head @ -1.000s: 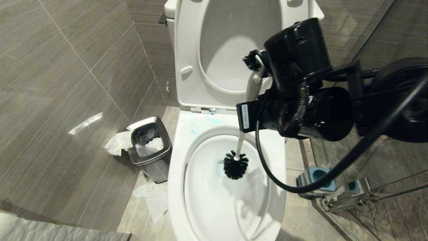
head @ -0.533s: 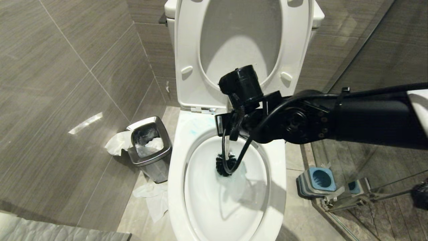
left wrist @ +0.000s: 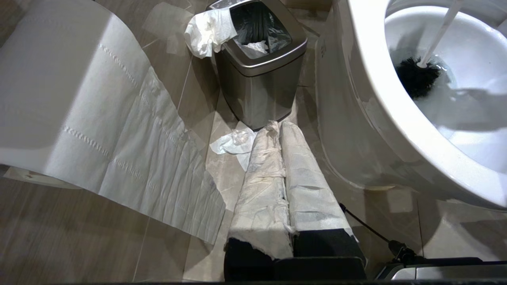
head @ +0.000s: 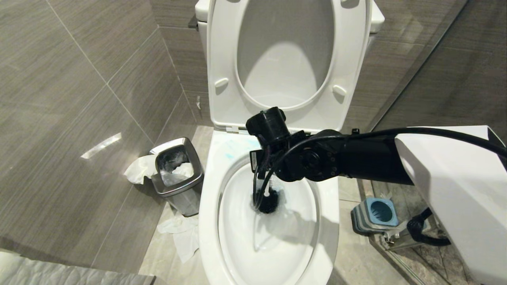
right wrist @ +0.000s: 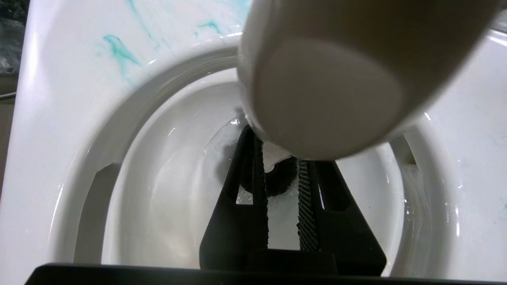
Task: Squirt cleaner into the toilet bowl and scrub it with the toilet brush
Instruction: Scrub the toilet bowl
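The toilet brush [head: 268, 200] is gripped by its handle in the right gripper [right wrist: 282, 166], its black head low inside the toilet bowl [head: 328, 221]. The head and right wrist views show teal streaks on the rim. The left gripper [left wrist: 282, 136], fingers clenched and paper-wrapped, is seen between a steel bin [left wrist: 259, 63] and the bowl's outer wall, a narrow gap.

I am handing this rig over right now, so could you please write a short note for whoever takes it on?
Right gripper: shut on the toilet brush, bristle head down in the toilet bowl.
Left gripper: shut, paper-wrapped, parked low beside the bowl near the steel bin.
Done: blue-green cleaner streaks show on the rim.
Left: scrub the bowl. The brush holder stands on the floor to the right. The cleaner bottle is not in view.
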Tool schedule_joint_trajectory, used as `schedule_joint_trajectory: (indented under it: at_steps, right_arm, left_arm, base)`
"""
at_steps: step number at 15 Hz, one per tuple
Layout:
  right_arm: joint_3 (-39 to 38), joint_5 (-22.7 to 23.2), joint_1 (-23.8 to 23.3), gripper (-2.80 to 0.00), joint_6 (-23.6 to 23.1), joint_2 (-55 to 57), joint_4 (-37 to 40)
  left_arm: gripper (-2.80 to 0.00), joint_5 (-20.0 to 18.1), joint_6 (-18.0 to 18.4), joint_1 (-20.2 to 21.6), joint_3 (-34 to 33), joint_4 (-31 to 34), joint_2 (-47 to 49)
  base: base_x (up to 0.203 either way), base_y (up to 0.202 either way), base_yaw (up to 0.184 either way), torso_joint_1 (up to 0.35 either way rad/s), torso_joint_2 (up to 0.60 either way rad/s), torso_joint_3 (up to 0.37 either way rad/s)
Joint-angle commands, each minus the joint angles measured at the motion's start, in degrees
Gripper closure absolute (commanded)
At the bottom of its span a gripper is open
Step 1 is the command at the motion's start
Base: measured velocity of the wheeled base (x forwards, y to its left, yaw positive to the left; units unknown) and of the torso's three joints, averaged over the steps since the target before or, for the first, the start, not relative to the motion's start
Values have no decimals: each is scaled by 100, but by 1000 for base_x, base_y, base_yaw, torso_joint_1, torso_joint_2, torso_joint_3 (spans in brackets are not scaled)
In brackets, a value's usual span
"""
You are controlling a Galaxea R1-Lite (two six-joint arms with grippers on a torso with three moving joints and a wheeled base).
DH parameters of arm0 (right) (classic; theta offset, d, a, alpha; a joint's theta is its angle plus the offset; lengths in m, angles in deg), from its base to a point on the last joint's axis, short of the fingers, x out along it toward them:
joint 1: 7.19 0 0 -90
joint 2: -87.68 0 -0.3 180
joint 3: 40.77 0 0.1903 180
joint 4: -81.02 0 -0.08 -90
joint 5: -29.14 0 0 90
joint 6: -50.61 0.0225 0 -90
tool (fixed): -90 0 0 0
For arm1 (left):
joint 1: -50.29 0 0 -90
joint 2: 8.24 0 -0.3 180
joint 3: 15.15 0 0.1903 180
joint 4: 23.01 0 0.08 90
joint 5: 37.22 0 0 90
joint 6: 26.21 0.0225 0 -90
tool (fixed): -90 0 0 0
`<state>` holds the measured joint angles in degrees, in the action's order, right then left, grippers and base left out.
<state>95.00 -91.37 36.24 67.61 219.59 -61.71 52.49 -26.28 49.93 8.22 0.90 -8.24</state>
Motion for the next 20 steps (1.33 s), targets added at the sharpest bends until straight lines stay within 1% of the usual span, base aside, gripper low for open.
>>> schedule_joint_trajectory:
  at_steps: [1, 3, 5, 8, 10, 13, 16, 20]
  right_arm:
    - [-31, -23, 95, 0, 27, -480, 142]
    - [-53, -63, 294, 0, 185, -1001, 564]
    - [-64, -193, 501, 0, 485, -1365, 1160]
    - [-123, -301, 552, 0, 559, -1545, 1383]
    - [-132, -438, 560, 0, 559, -1536, 1404]
    - [-133, -438, 558, 0, 564, -1400, 1398]
    - [-23, -437, 512, 0, 590, -991, 1308]
    - [69, -417, 360, 0, 552, -333, 594]
  left_arm:
    - [0, 3, -1, -9, 0, -1, 0]
    - [0, -4, -1, 0, 0, 4, 1]
    - [0, 0, -1, -9, 0, -1, 0]
    - [0, 3, -2, -9, 0, -1, 9]
    - [0, 3, -10, -1, -1, -1, 6]
    - [0, 3, -10, -2, -9, -10, 0]
    - [0, 3, -10, 0, -7, -10, 7]
    - [0, 3, -10, -7, -8, -10, 1]
  base:
    - [0, 0, 0, 0, 0, 0]
    - [0, 0, 0, 0, 0, 0]
    - [0, 0, 0, 6, 2, 114]
    - [0, 0, 0, 4, 3, 179]
    - [0, 0, 0, 5, 3, 201]
    - [0, 0, 0, -1, 2, 165]
    - [0, 0, 0, 2, 1, 28]
    - [0, 0, 0, 0, 0, 0]
